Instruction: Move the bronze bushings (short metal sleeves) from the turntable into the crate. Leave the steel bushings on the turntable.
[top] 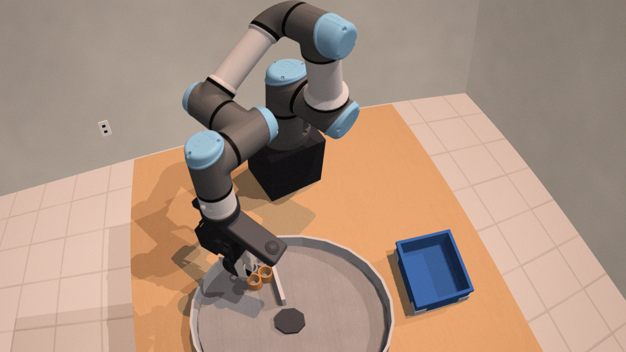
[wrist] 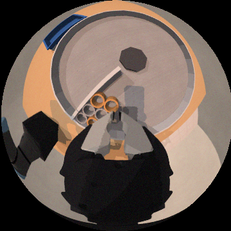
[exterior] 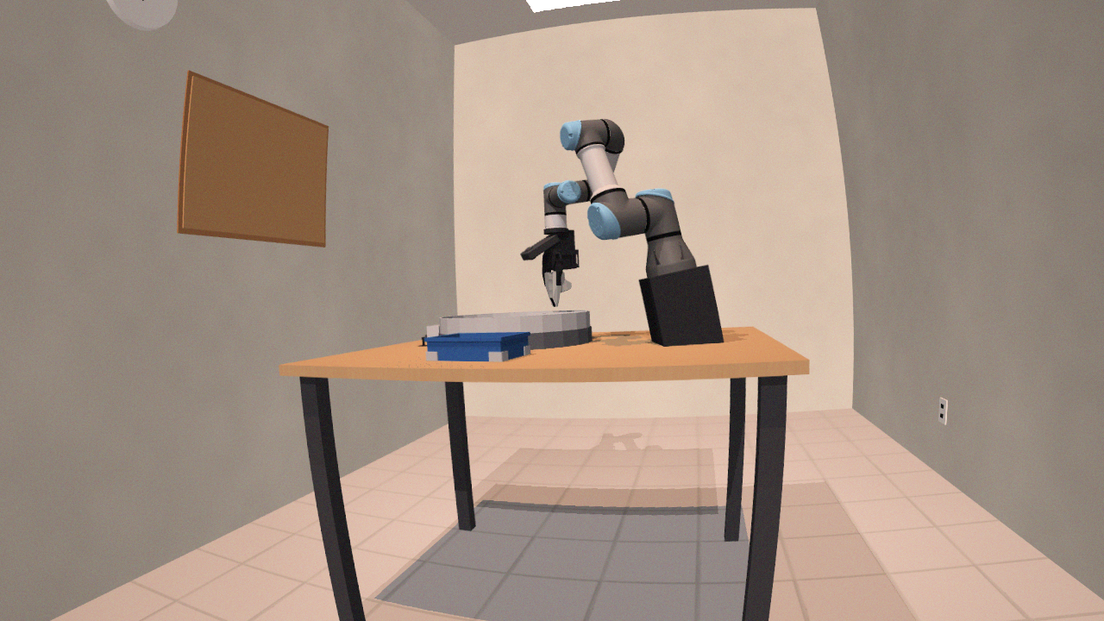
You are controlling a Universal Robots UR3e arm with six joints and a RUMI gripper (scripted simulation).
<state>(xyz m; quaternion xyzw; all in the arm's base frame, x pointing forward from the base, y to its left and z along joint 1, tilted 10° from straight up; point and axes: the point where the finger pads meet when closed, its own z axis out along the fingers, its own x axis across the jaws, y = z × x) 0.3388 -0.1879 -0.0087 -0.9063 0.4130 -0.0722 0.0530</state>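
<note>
Two bronze bushings stand upright side by side on the grey turntable, against its white divider bar. The wrist view shows these two, a third bronze bushing partly hidden by my fingers, and three steel bushings packed beside them near the rim. My gripper hangs a little above this cluster, shut with nothing between the fingers; it also shows in the wrist view and in the exterior view. The blue crate is empty.
A dark octagonal hub sits at the turntable's middle. The turntable has a raised rim. The crate stands on the orange table to the right of the turntable. The arm's black base block stands behind the turntable.
</note>
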